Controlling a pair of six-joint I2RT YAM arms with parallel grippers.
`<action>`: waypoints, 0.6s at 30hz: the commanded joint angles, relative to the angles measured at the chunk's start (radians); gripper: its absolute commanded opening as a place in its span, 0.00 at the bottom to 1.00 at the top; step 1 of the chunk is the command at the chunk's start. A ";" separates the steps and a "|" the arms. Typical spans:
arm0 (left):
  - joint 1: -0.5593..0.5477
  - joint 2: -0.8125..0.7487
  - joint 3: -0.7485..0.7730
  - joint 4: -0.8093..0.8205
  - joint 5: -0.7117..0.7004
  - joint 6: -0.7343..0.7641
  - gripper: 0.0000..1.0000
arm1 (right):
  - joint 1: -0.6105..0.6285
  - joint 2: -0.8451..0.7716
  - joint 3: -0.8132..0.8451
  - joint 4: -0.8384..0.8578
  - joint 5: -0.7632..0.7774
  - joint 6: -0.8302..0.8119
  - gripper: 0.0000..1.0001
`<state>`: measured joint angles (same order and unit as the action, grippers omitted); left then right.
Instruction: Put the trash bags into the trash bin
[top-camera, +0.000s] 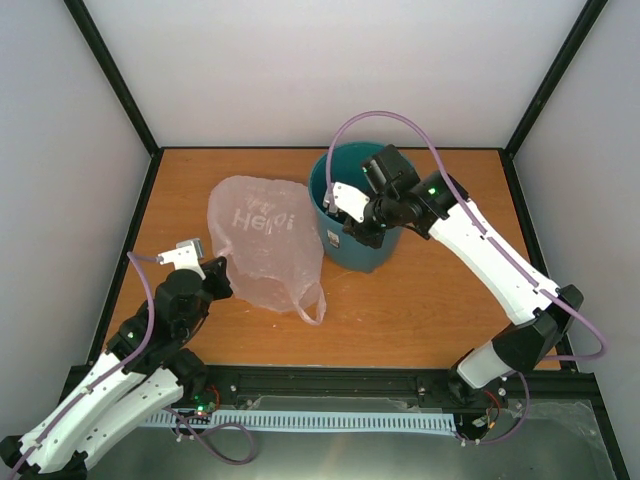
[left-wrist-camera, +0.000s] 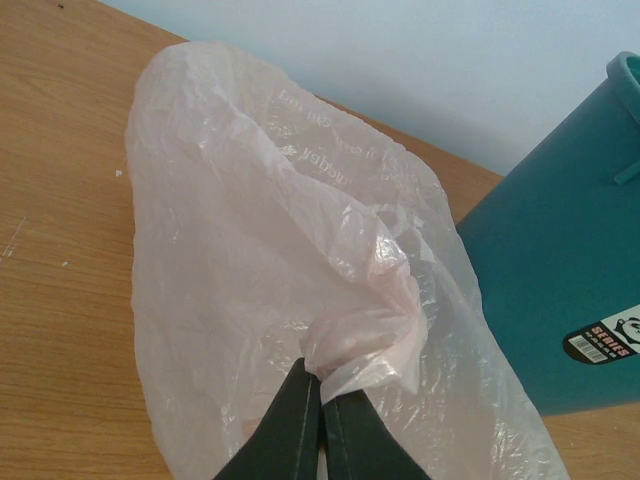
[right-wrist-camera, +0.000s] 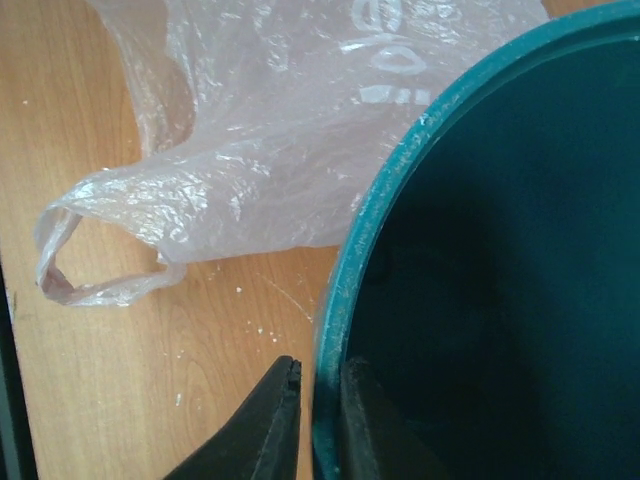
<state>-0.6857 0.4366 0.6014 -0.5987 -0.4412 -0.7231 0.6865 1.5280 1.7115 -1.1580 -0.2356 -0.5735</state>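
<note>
Pinching the trash bag (left-wrist-camera: 260, 250) in my left gripper (left-wrist-camera: 322, 385), I open my right gripper around the rim of the trash bin (right-wrist-camera: 375, 215). The bag lies wholly outside it

One thin translucent pale-pink plastic bag (top-camera: 262, 245), left of one round teal plastic bin (top-camera: 365, 258). Two black-and-white robot arms: left arm (top-camera: 120, 400), right arm (top-camera: 490, 250). One wooden table (top-camera: 420, 310).

Bag (top-camera: 265, 250): white "Hello" (bin label (left-wrist-camera: 603, 338) illegible).
</note>
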 joint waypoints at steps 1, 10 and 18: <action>-0.002 -0.006 0.006 0.013 -0.009 0.002 0.01 | 0.013 -0.025 -0.007 0.043 0.101 -0.002 0.18; -0.003 -0.004 0.008 0.012 -0.011 0.002 0.01 | 0.028 -0.089 0.032 0.040 -0.015 0.014 0.53; -0.003 -0.008 0.006 0.010 -0.015 0.001 0.01 | 0.294 -0.196 -0.320 0.158 0.039 -0.078 0.50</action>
<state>-0.6857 0.4366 0.6010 -0.5987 -0.4416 -0.7235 0.8696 1.3258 1.5333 -1.0557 -0.2398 -0.6094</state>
